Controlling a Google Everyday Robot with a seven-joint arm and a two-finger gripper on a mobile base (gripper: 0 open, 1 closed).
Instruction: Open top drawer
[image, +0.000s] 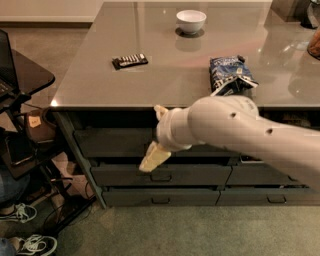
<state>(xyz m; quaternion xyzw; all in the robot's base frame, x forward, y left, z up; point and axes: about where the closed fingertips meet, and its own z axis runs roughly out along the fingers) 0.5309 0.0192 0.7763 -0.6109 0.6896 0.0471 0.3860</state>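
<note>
The top drawer (112, 143) is the tall dark-grey front just under the grey counter (165, 87); it looks shut and flush with its stack. My gripper (156, 135) is right in front of its middle, with the white arm (240, 130) reaching in from the right. The fingers are spread apart, one cream fingertip (160, 112) up at the counter's edge and the other (151, 159) down at the drawer's lower edge. The drawer's handle is hidden behind the gripper. I cannot tell whether the fingers touch the front.
Two shorter drawers (120, 175) (125, 197) lie below, narrower drawers (260, 176) to the right. On the counter are a black-and-white wrapped snack bar, a white bowl (191, 21) and a blue snack bag (229, 75). A black side table (27, 75), cables and shoes (36, 244) stand at the left.
</note>
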